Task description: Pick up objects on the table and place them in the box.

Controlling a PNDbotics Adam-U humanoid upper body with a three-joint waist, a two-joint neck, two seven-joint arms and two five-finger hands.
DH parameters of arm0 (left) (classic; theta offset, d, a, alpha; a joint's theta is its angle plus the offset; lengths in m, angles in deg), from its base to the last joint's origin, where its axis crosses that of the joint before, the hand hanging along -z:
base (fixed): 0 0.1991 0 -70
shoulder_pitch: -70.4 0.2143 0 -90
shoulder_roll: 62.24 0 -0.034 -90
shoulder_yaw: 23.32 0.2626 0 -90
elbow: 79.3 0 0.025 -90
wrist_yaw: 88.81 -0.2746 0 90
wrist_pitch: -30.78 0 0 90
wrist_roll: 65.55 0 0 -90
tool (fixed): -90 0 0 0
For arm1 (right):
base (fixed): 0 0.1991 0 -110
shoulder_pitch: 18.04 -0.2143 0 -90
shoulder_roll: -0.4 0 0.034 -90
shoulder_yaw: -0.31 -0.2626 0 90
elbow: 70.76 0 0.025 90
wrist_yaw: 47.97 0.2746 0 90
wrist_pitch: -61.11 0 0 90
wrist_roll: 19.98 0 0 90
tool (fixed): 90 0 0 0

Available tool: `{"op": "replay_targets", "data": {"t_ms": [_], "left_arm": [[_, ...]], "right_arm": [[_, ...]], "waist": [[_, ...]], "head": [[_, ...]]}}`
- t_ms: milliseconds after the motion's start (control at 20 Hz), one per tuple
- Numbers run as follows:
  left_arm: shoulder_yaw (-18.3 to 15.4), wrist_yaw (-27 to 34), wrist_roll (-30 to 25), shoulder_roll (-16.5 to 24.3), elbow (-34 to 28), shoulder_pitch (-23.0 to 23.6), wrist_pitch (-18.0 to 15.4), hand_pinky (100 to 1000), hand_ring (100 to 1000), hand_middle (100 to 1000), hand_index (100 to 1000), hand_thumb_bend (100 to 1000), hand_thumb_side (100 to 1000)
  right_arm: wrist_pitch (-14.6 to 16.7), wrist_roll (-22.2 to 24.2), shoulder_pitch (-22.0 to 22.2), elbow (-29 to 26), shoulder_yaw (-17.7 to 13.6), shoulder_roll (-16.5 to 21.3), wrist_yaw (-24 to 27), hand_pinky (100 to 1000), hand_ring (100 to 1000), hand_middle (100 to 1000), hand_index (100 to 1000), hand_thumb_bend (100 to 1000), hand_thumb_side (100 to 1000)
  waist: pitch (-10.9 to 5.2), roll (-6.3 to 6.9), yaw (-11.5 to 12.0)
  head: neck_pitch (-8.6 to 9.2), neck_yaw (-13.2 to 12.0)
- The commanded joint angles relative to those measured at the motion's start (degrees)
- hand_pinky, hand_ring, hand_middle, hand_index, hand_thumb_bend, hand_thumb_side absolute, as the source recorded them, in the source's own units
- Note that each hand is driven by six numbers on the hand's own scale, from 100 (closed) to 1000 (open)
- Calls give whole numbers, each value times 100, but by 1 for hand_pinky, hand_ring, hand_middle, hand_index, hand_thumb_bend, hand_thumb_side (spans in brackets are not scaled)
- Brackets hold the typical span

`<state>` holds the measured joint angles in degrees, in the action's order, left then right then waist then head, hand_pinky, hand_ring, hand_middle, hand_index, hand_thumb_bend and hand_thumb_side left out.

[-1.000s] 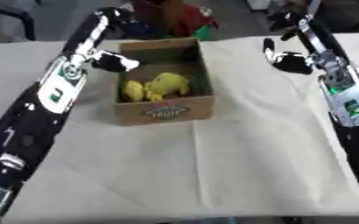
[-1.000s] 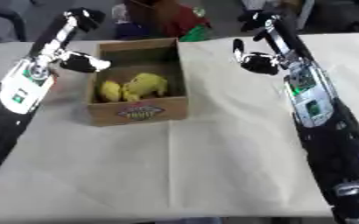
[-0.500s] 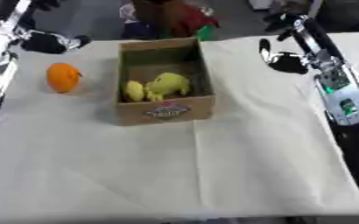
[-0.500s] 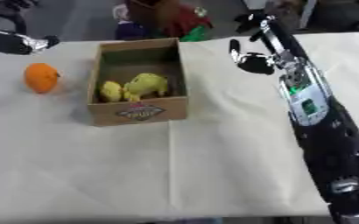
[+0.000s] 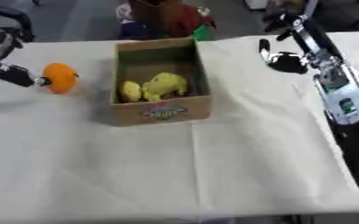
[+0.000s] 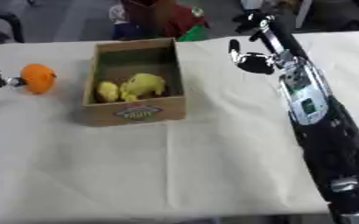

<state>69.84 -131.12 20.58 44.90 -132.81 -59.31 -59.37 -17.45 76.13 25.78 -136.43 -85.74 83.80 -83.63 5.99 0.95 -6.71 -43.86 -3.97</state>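
An orange lies on the cream cloth to the left of the cardboard box. My left hand comes in at the left edge, open, and one fingertip touches the orange's left side. Inside the box lie two yellow things, close together near its front wall. My right hand hangs open above the cloth, to the right of the box's far corner, holding nothing. Its arm runs down the right side of the view.
The cloth-covered table stretches wide in front of the box. Dark red and green things stand just beyond the table's far edge, behind the box.
My left arm has swung from the box out to the left, uncovering the orange. The hand has since come down beside the orange. The right hand has barely moved.
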Motion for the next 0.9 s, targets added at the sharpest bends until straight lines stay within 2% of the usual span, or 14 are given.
{"op": "replay_targets", "data": {"t_ms": [50, 250, 500, 600, 750, 800, 900], "left_arm": [[-144, -276, 162, -1, 335, -166, -31, 784, 765, 751, 844, 755, 100], [-179, -423, 249, -158, 624, -213, -56, 779, 757, 749, 846, 751, 100], [-260, -500, 775, -277, 825, -274, 56, 735, 684, 676, 802, 708, 100], [-275, -583, 989, -290, 911, -296, 156, 700, 623, 598, 744, 636, 100], [-279, -696, 1272, -316, 994, -309, 285, 697, 618, 592, 739, 625, 100], [-294, -702, 1338, -315, 999, -315, 307, 634, 500, 451, 608, 403, 100], [-359, -584, 1724, -323, 917, -293, 431, 618, 480, 411, 569, 386, 100]], "right_arm": [[15, 3, -81, -84, -33, 125, 61, 669, 784, 636, 828, 100, 100], [27, 19, -87, -76, -19, 93, 72, 669, 784, 637, 828, 100, 100], [46, 38, -121, -49, 0, 61, 83, 670, 785, 637, 828, 100, 100], [51, 37, -133, -39, 0, 63, 88, 669, 785, 637, 828, 100, 100], [54, 33, -141, -31, -2, 63, 93, 670, 785, 637, 828, 100, 100], [53, 32, -140, -29, -5, 65, 94, 670, 785, 636, 828, 100, 100], [48, 22, -133, -30, -18, 72, 97, 669, 785, 635, 828, 100, 100]], "waist": [[-68, 1, -21], [-58, -13, -84], [-8, -45, -218], [12, -52, -264], [24, -58, -293], [25, -58, -293], [29, -51, -282]], "head": [[-26, -1], [-26, -17], [-26, -68], [-26, -80], [-26, -85], [-26, -81], [-26, -68]]}}
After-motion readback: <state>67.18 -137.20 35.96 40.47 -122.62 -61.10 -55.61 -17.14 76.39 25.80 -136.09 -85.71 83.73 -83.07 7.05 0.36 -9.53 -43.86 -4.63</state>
